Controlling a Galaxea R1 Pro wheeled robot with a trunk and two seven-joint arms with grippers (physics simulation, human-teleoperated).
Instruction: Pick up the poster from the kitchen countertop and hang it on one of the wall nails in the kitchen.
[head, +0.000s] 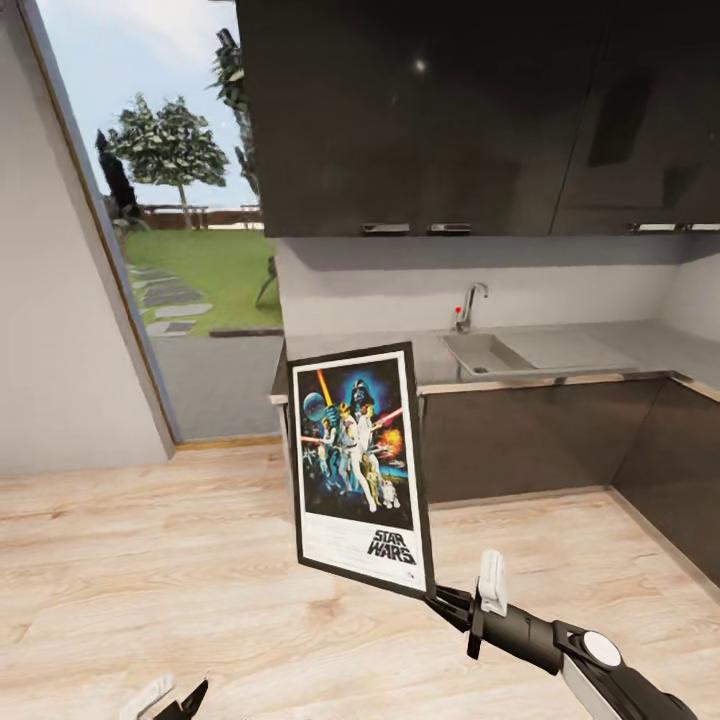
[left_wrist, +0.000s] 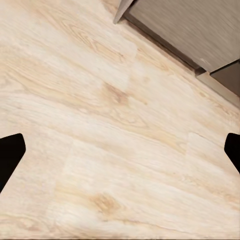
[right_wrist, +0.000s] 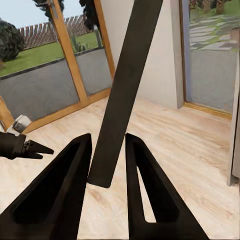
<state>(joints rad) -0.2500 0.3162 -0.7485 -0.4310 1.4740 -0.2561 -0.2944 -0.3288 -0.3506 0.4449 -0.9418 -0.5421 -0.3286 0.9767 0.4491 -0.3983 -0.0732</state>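
The poster (head: 360, 465) hangs upright and slightly tilted above the wooden floor, in front of the counter's left end. It has a black frame, a white border and a "STAR WARS" logo. My right gripper (head: 440, 600) is shut on its lower right corner. In the right wrist view the poster (right_wrist: 125, 90) is a dark edge-on strip clamped between the two black fingers (right_wrist: 70, 170). The grey kitchen countertop (head: 590, 350) runs behind it over dark cabinet fronts. My left gripper (head: 165, 697) is low at the left, open over bare floor, its fingertips (left_wrist: 10, 155) far apart.
A sink (head: 485, 352) with a faucet (head: 468, 305) is set in the countertop. Dark upper cabinets (head: 450, 110) hang above it. A tall glass opening (head: 180, 230) onto a garden is at the left, beside a grey wall (head: 50, 320). Light wood floor (head: 150, 560) spreads around me.
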